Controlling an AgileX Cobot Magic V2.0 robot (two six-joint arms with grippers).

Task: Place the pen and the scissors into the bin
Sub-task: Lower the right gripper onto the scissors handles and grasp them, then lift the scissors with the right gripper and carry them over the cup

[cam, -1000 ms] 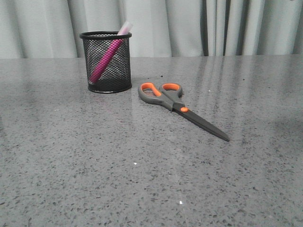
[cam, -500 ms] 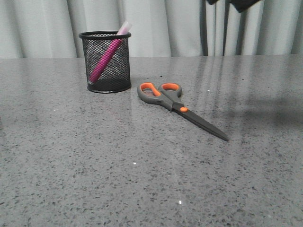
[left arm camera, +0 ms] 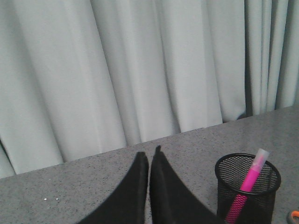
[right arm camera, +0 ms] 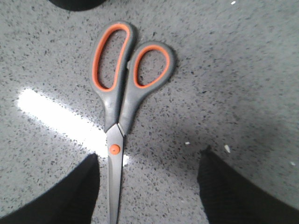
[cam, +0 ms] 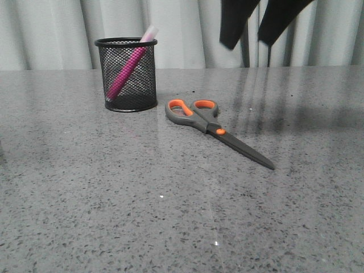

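Observation:
The magenta pen (cam: 129,66) leans inside the black mesh bin (cam: 127,74), cap up; both also show in the left wrist view, the pen (left arm camera: 248,181) in the bin (left arm camera: 247,186). The scissors (cam: 216,129) lie flat on the table right of the bin, handles toward it. My right gripper (cam: 248,38) is open, high above the scissors; in the right wrist view the scissors (right arm camera: 122,100) lie below the open gripper (right arm camera: 149,161), the blade near one finger. My left gripper (left arm camera: 149,154) is shut and empty, high above the table.
The grey speckled table (cam: 114,205) runs back to a pale curtain (cam: 187,28). A bright glare patch (right arm camera: 60,119) lies on the table beside the scissors' blades.
My right gripper has come down into the top of the front view above the scissors. Pen, bin and scissors have not moved.

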